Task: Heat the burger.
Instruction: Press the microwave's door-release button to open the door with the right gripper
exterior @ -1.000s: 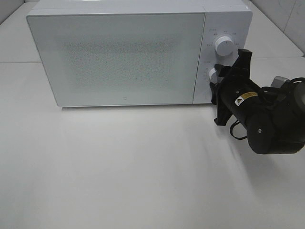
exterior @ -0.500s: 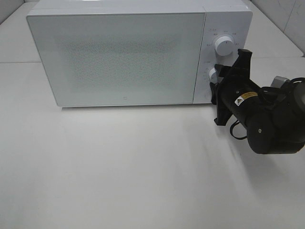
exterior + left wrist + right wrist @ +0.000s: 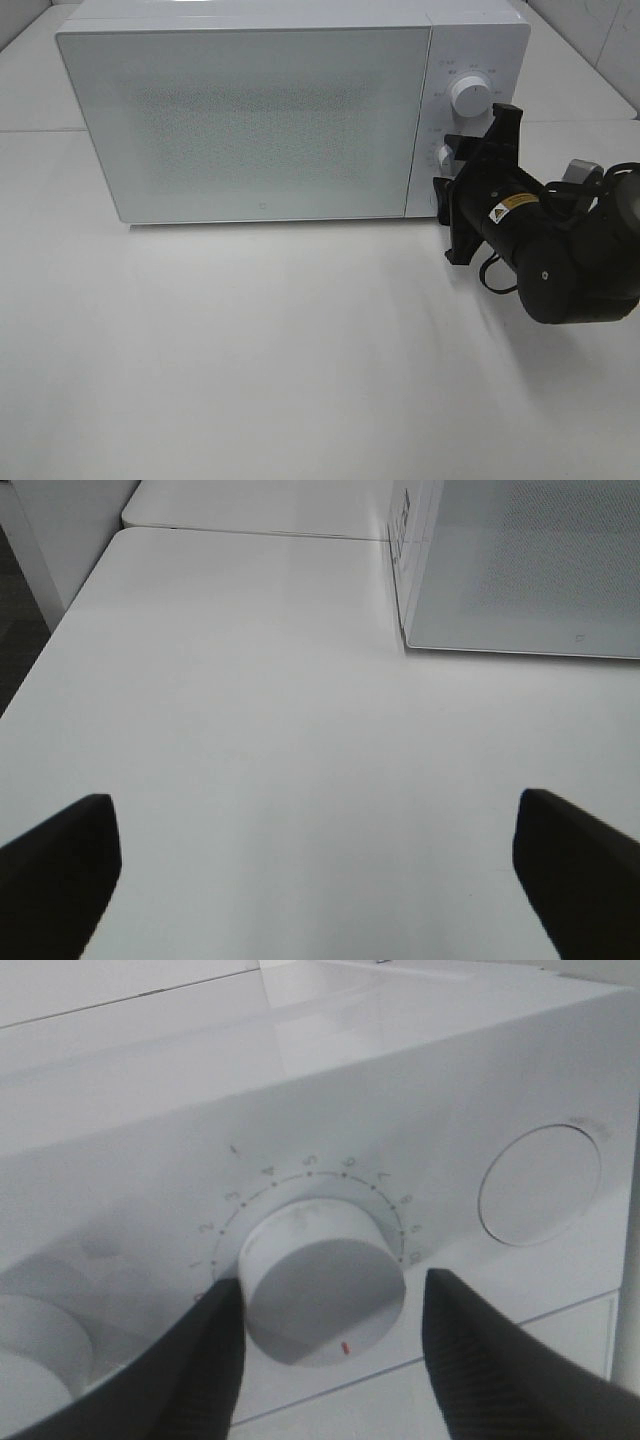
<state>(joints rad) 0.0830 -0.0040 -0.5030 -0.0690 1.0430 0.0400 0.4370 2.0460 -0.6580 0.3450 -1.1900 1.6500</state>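
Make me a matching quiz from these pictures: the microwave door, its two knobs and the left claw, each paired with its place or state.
Things:
1. microwave door
2. upper knob
3. lower knob
4. left gripper

States:
A. flanked by the right gripper
B. wide open above the bare table
C. shut
D. nothing touching it

Pairs: 1-C, 2-D, 3-A, 4-B

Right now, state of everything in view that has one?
microwave door, shut.
lower knob, red mark off the numbered arc, between the right fingers.
upper knob, setting unreadable.
right fingers, open, straddling lower knob, gap on one side.
left fingers, wide open, empty.
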